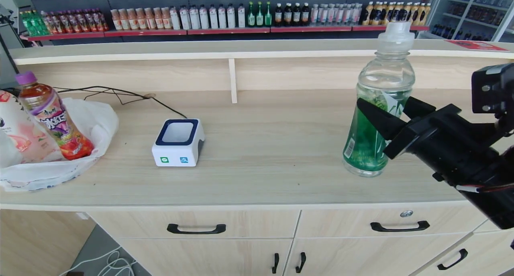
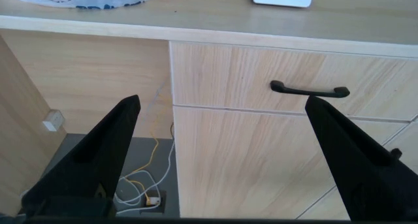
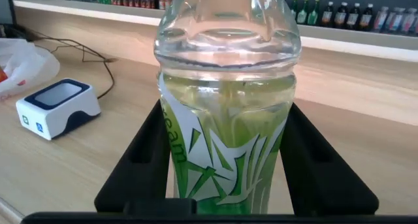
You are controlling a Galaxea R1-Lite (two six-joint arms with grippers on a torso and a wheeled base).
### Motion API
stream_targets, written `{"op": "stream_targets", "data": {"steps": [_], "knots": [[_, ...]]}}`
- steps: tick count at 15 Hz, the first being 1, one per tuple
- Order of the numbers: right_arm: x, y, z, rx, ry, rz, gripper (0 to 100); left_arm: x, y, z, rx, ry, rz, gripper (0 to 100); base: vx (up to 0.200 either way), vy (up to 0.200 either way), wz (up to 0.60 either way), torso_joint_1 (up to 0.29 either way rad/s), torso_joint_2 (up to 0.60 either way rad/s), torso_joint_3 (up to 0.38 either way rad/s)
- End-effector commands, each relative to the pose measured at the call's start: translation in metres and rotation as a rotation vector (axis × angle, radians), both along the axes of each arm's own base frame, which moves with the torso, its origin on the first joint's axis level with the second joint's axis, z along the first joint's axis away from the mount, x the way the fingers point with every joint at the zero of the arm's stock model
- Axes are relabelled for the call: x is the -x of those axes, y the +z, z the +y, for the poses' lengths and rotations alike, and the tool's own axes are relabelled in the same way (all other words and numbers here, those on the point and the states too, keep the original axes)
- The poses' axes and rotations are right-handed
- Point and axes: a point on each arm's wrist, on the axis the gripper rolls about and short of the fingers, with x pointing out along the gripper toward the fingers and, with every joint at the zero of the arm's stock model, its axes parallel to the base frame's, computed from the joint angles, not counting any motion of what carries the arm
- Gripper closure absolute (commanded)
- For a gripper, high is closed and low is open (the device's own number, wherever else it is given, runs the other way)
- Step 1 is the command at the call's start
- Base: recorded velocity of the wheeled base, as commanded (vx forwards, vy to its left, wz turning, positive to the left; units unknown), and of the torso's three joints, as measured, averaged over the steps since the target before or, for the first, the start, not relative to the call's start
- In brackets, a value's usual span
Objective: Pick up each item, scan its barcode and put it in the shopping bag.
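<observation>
My right hand [image 1: 381, 107] pinches the upright green bottle [image 1: 367, 147] mid-body near the desk's [image 1: 261, 175] right front, leaving its barcode uncovered for the scanner [image 1: 178, 142]; my left hand [image 2: 222, 103] hangs spread.

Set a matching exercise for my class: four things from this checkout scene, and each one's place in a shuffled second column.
1 green bottle
2 purple-capped bottle
3 scanner
4 left gripper

A in the shopping bag
B off the counter, facing a drawer
C between the fingers of the right gripper
D alone mid-counter

Pairs: 1-C, 2-A, 3-D, 4-B
</observation>
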Motion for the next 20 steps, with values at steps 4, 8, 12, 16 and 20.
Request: {"op": "stream_targets", "data": {"steps": [4,8,12,16,20], "knots": [[0.002,-0.004,-0.001,0.005,-0.001,0.015,100,0.000,0.000,0.000,0.000,0.000,0.001,0,0.000,0.200,0.00,-0.001,0.00,0.004],[0.002,-0.004,-0.001,0.005,0.001,0.013,100,0.000,0.000,0.000,0.002,0.000,0.001,0,0.000,0.200,0.00,0.001,0.00,0.001],[0.002,0.016,0.000,-0.049,0.018,-0.059,100,0.000,0.000,0.000,0.002,0.000,0.001,0,0.000,0.200,0.00,0.000,0.00,0.001],[0.005,0.018,-0.001,-0.088,0.028,-0.048,100,0.000,0.000,0.000,0.002,0.000,0.001,0,0.000,0.200,0.00,0.002,0.00,0.005],[0.016,0.004,-0.003,-0.084,-0.011,0.007,100,0.000,0.000,0.000,0.006,0.000,0.001,0,0.000,0.200,0.00,0.001,0.00,0.001]]}}
